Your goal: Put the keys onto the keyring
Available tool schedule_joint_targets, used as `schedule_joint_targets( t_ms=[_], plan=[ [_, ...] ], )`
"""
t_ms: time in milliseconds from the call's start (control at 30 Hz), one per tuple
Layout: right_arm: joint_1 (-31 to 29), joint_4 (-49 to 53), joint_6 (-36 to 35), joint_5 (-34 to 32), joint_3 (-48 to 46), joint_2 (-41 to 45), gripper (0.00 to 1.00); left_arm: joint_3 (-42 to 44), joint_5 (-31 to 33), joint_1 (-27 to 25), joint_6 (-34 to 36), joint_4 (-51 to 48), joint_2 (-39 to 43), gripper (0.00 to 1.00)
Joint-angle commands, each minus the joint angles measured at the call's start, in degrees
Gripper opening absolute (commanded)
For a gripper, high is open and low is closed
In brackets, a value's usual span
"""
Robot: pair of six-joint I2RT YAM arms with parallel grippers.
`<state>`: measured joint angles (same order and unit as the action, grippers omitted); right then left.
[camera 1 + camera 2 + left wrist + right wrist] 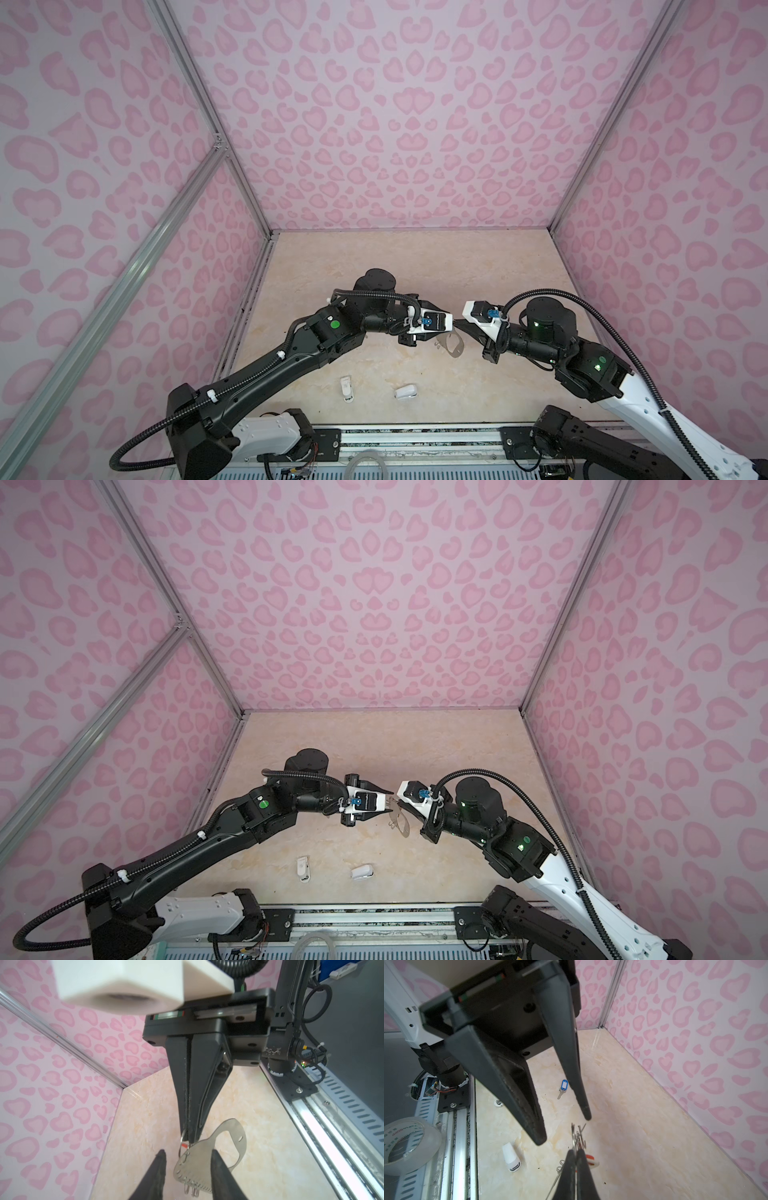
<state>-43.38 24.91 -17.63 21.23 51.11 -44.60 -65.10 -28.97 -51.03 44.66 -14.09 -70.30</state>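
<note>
The keyring (pixel 199 1159) is a flat grey plate with an oval cutout and wire rings along one edge, held above the table (pixel 259 1136). It also shows in both top views (pixel 451 347) (pixel 401 824). My right gripper (pixel 576 1152) is shut on its corner, tips beside a wire ring (pixel 190 1138). An orange-red tag (pixel 590 1160) shows just behind those tips; its key is hidden. My left gripper (pixel 188 1153) is open, its fingers apart on either side of the plate's ring edge. The blue-tagged key (pixel 563 1086) lies flat on the table under the left gripper.
Two small white plastic objects (pixel 346 388) (pixel 405 392) lie near the table's front edge. A tape roll (pixel 404 1145) sits beyond the metal rail (pixel 460 1136) at the front. Pink patterned walls (pixel 395 124) close the other three sides.
</note>
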Motion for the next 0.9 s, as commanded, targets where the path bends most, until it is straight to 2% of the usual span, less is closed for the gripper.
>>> schedule_joint_targets(
  t_ms=[0, 100, 400, 500, 700, 733, 833, 867],
  plan=[
    [0.05, 0.58, 0.57, 0.29, 0.46, -0.22, 0.00, -1.60, 4.61, -0.88, 4.13, -3.10, -0.66, 0.37],
    [0.05, 0.91, 0.66, 0.68, 0.67, -0.66, 0.00, -2.15, 5.92, -1.78, 4.79, -3.14, -1.05, 0.37],
    [-0.03, 1.13, 0.58, 1.27, 1.03, -2.22, 0.00, -3.12, 8.71, -3.99, 6.49, -3.32, -2.03, 0.20],
    [-0.02, 1.18, 0.49, 1.35, 1.15, -2.55, 0.00, -3.32, 9.19, -4.25, 6.75, -3.38, -2.32, 0.19],
    [-0.04, 0.78, -0.05, 1.12, 1.24, -2.56, 0.00, -3.80, 9.90, -4.35, 7.03, -3.80, -3.24, 0.03],
    [0.03, 0.62, -0.12, 0.71, 1.03, -2.22, 0.03, -3.81, 9.66, -4.35, 6.69, -3.71, -3.26, 0.03],
    [-0.04, -0.42, -1.08, -0.95, -0.38, -0.21, 0.21, -3.65, 7.59, -4.21, 5.31, -2.81, -2.87, 0.03],
    [0.02, -1.08, -1.30, -1.75, -1.10, 0.74, 0.24, -3.51, 6.86, -4.09, 4.47, -2.12, -2.72, 0.03]
  ],
)
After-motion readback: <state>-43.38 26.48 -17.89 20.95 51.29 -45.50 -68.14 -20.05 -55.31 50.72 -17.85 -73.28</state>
